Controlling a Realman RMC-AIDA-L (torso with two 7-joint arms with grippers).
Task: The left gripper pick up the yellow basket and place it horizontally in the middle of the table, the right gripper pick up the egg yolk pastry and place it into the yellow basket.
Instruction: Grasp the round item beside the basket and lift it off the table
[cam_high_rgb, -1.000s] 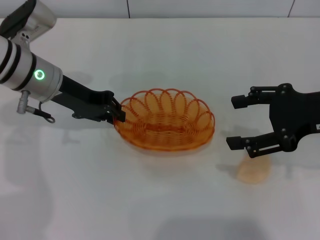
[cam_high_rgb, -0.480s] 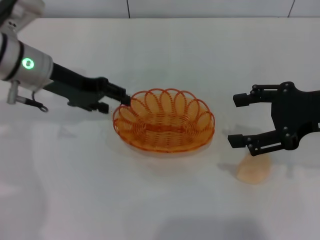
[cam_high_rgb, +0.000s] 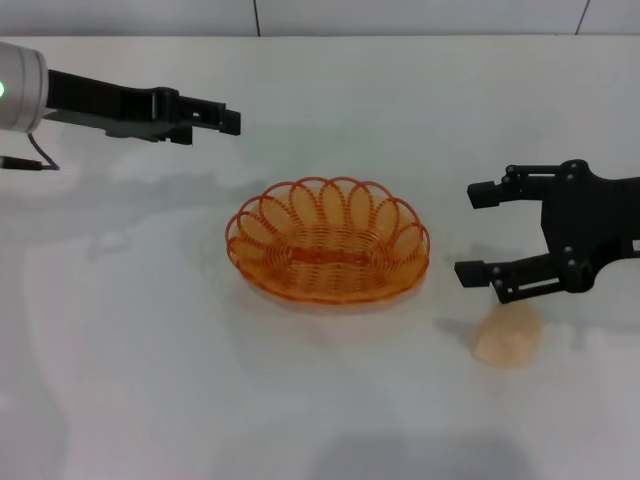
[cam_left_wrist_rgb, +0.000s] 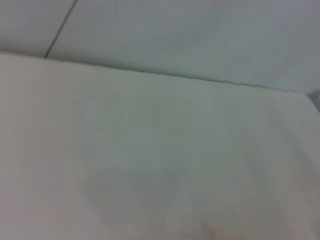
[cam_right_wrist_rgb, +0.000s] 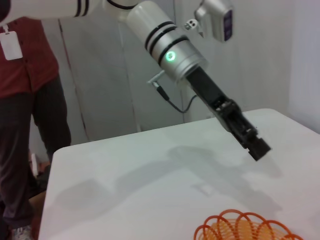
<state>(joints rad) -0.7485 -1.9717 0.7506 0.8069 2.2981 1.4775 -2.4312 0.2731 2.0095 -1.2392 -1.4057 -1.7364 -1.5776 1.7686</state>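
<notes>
At the centre of the table (cam_high_rgb: 150, 380) we see the yellow basket (cam_high_rgb: 328, 252), an oval wire dish resting flat on its base with its looped rim upward and nothing inside it. Far to its left and toward the back, the left gripper (cam_high_rgb: 228, 118) hangs above the surface, well apart from the basket and carrying nothing; its fingers are parted wide. To the right of the basket, the right gripper (cam_high_rgb: 478, 232) has its two fingers spread wide, tips pointing toward the basket, and grasps nothing. Just in front of its nearer finger lies the egg yolk pastry (cam_high_rgb: 508, 336), a pale rounded lump on the table, near the basket's right end but outside it. From the right wrist view we note the left gripper (cam_right_wrist_rgb: 259, 149) raised over the table, the basket's rim (cam_right_wrist_rgb: 240, 226) at the lower edge, and a person in a red shirt (cam_right_wrist_rgb: 27, 65) standing behind the table.
</notes>
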